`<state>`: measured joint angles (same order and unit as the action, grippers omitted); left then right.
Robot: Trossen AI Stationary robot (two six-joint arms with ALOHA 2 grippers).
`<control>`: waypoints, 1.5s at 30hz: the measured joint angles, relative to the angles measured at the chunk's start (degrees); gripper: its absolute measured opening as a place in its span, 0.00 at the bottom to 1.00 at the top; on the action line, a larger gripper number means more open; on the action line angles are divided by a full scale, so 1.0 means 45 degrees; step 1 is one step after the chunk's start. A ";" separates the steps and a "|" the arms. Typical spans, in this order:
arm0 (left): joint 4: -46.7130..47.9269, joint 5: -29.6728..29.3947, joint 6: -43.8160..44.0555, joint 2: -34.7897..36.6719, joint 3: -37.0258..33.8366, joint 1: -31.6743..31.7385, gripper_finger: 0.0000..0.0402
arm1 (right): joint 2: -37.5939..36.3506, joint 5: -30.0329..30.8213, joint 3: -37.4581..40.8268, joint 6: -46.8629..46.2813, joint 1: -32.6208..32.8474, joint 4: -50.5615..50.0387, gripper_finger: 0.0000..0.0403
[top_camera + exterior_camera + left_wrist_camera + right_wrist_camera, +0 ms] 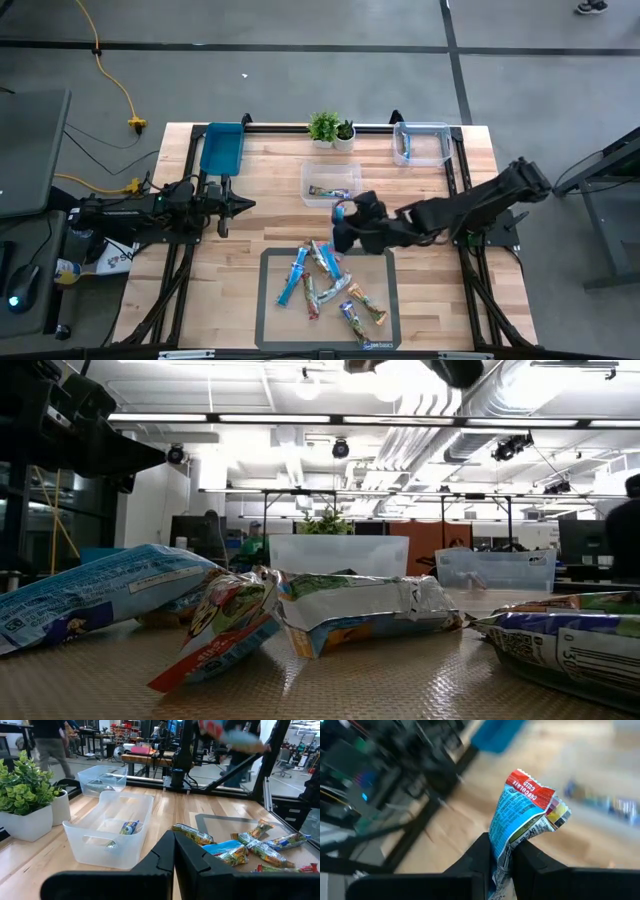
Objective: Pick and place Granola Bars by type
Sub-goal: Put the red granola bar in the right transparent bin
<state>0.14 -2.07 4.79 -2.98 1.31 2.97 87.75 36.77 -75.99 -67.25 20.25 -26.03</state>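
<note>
While left gripper idles, right gripper pinches one bar — aloft.

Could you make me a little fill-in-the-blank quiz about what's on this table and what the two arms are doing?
1. The right end effector is shut on a granola bar whose wrapper is mostly ____.
2. The clear bin in the table's middle holds ____ bar.
3. The empty-handed left end effector has its jaws ____.
4. Between the blue bin and the far clear bin stand two potted ____.

Missing words: blue; one; shut; plants
</note>
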 joint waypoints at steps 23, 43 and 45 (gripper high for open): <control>0.0000 -0.0005 -0.0003 0.0000 -0.0002 -0.0002 0.00 | -0.2101 0.5059 -0.0005 0.7462 -0.2219 0.2318 0.10; 0.0000 -0.0005 -0.0003 0.0000 0.0002 -0.0001 0.00 | -0.2096 0.2418 -0.0005 0.6053 -0.8748 -0.5291 0.08; 0.0000 -0.0005 0.0002 0.0000 0.0000 0.0002 0.00 | -0.2096 0.2237 -0.0010 0.6045 -0.9461 -0.5973 0.08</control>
<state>0.14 -2.09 4.80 -2.98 1.31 2.98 78.32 46.84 -76.03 -40.05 -22.33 -52.90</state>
